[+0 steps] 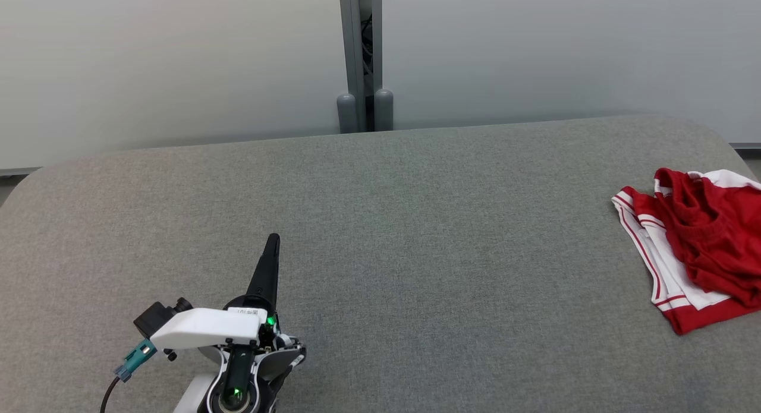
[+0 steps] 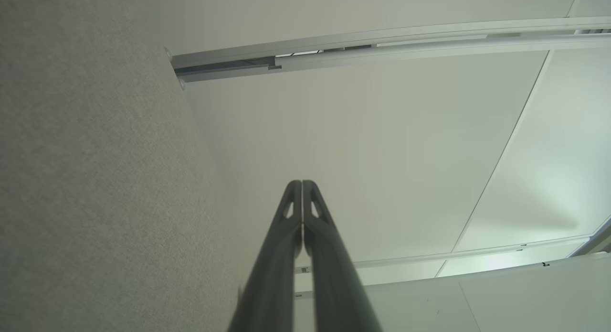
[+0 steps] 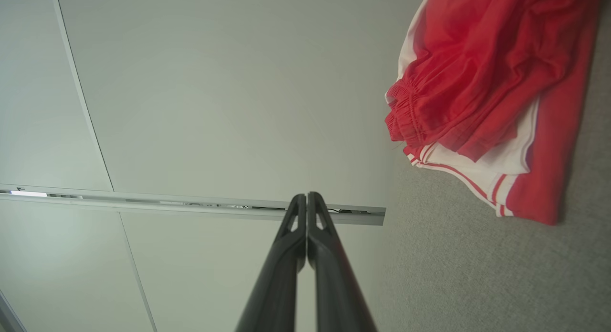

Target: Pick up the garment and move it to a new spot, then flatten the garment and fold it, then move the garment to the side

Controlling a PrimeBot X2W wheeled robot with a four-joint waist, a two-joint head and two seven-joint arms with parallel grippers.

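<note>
**Both pairs of fingers clenched on nothing; red garment lies at your right**

From the head camera you look down on a grey, felt-like surface [image 1: 380,235] with rounded far corners. Behind it stand pale wall panels [image 1: 178,62], split by a grey upright post [image 1: 359,56].

The garment [image 1: 701,240] lies crumpled on the surface at the right edge of this view, partly cut off by the frame. It is red with white panels and thin red-and-white stripes along its edges. A gathered waistband shows in the bunched red cloth.

Your left fingers [image 1: 272,246] rise from the lower left over the surface, well apart from the garment. They are pressed tightly together with nothing between them. The left wrist camera shows the same left fingers [image 2: 296,193], tips meeting, with the surface to one side and the wall panels ahead.

In the right wrist camera, your right fingers [image 3: 300,203] are likewise clamped together on nothing. The garment [image 3: 477,83] sits in that view's upper right corner, apart from the fingertips.
</note>
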